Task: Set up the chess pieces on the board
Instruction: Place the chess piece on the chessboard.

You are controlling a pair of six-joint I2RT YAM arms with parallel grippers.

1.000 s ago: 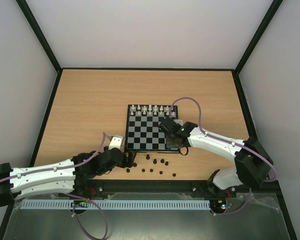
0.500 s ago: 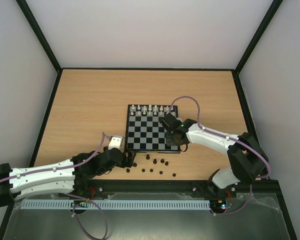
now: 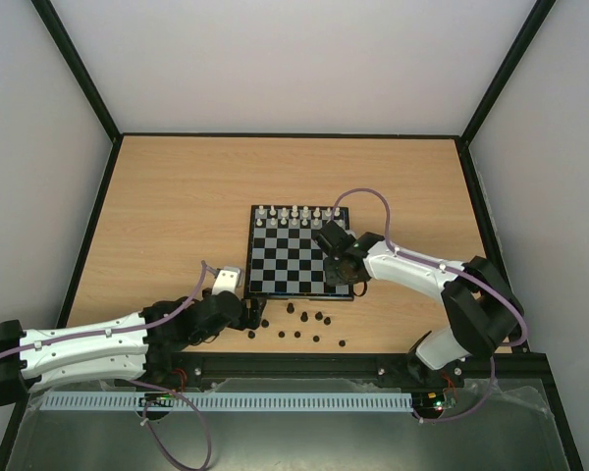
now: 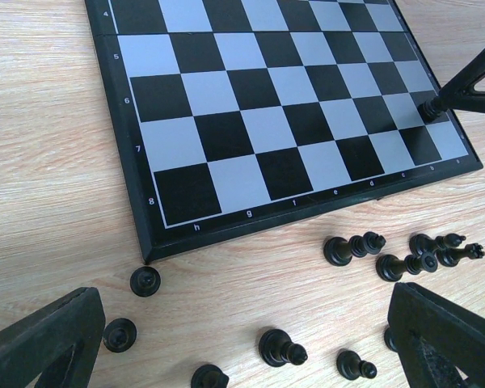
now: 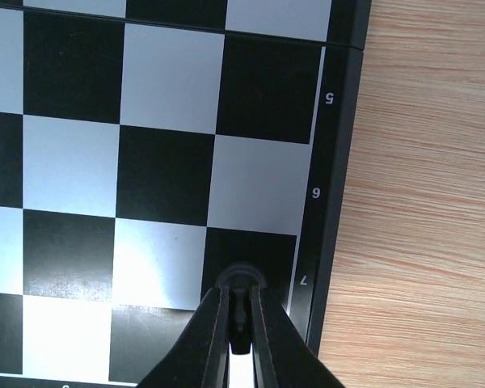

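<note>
room: pale plain walls on three sides, with black frame bars in the corners.
surface: light wooden table [image 3: 177, 216] with a dark edge around it.
right arm: it rises from its base at the near right. the elbow is bent out to the right and the white forearm reaches left and down to the near right corner of the board [image 3: 296, 257]. a purple cable makes a loop above it.
right gripper [image 3: 342, 273]: it points steeply down and its fingers are pressed together on one black piece [image 5: 241, 280]. the tip is over a black square in the row marked 7, in the last column by the right border. i cannot tell if the piece already touches the square.
left arm: it lies low along the near edge and stretches from the left toward the middle.
left gripper [image 4: 241, 301]: it is just beside the near left corner of the board. its fingers stand wide apart and have nothing between them.
loose chess pieces [image 3: 304, 324]: they are scattered on the wood just near of the board, all upright.
white pieces [image 3: 296, 216]: they stand in the two far rows of the board.
</note>
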